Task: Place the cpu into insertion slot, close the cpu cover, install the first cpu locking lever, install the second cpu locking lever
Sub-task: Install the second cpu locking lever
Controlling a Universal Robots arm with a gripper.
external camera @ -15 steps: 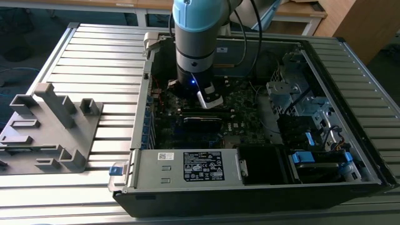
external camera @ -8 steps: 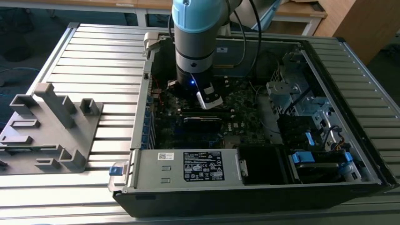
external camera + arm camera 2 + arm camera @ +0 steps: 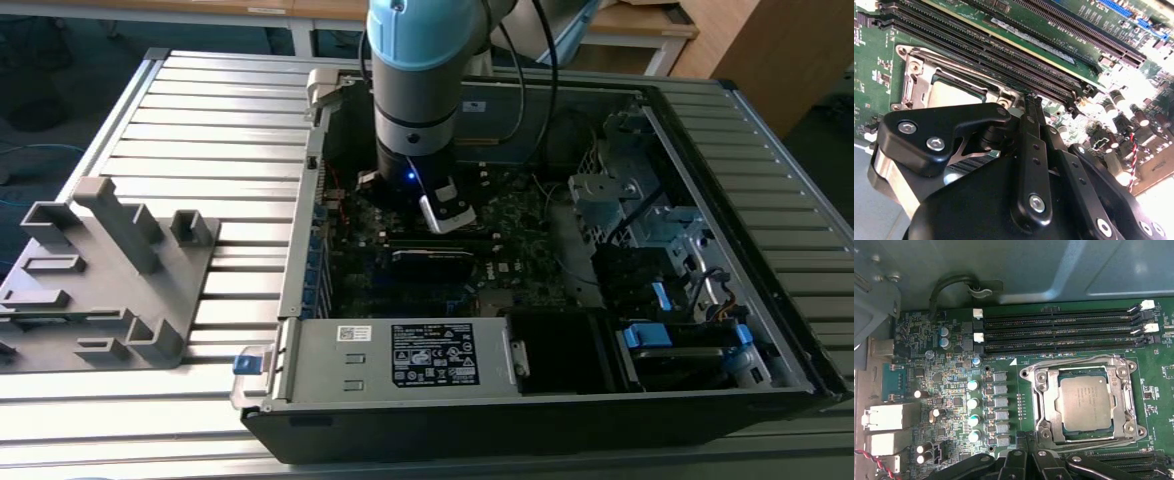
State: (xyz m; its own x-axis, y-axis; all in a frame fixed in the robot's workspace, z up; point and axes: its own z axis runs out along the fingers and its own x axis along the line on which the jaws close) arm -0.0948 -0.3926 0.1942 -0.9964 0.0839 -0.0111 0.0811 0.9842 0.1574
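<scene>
The cpu (image 3: 1086, 402), a grey metal square, lies flat in the insertion slot (image 3: 1029, 374) on the green motherboard. The silvery cpu cover (image 3: 1050, 405) is down around it, its window framing the chip. A thin wire locking lever (image 3: 1074, 361) runs along the socket's side next to the memory slots. My gripper (image 3: 1026, 437) is shut with nothing in it, its tips just off one corner of the socket. In the second wrist view the gripper (image 3: 1031, 98) sits beside the cover (image 3: 918, 80) and the cpu (image 3: 954, 92). In the exterior view the gripper (image 3: 451, 215) hangs inside the open computer case.
Long black memory slots (image 3: 1059, 332) run beside the socket. Rows of capacitors (image 3: 973, 402) and rear ports (image 3: 886, 417) stand on the board. The case walls (image 3: 300, 250), a power supply (image 3: 400, 355) and drive bays (image 3: 667, 250) hem in the arm. A grey fixture (image 3: 107, 270) stands on the table.
</scene>
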